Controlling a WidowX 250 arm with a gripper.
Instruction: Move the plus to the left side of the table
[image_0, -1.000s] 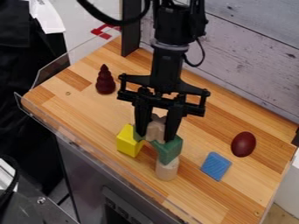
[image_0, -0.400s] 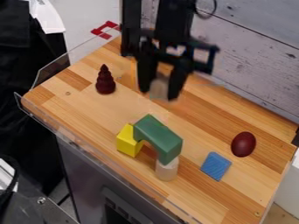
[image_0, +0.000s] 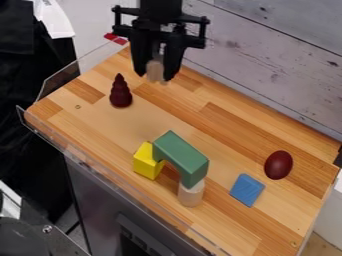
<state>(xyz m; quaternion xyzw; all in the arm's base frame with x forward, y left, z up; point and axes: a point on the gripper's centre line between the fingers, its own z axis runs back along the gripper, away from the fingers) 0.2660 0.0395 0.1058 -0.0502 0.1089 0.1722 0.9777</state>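
One plus (image_0: 155, 72) held | maroon cone (image_0: 121, 94) upright | green arch (image_0: 182, 154) on cylinder (image_0: 190, 194)

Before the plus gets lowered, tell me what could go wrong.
The gripper has the plus between its fingertips, held up above the table, so a slip could drop it. The dark red tiered piece stands upright toward the left side, where a low swing might topple it.
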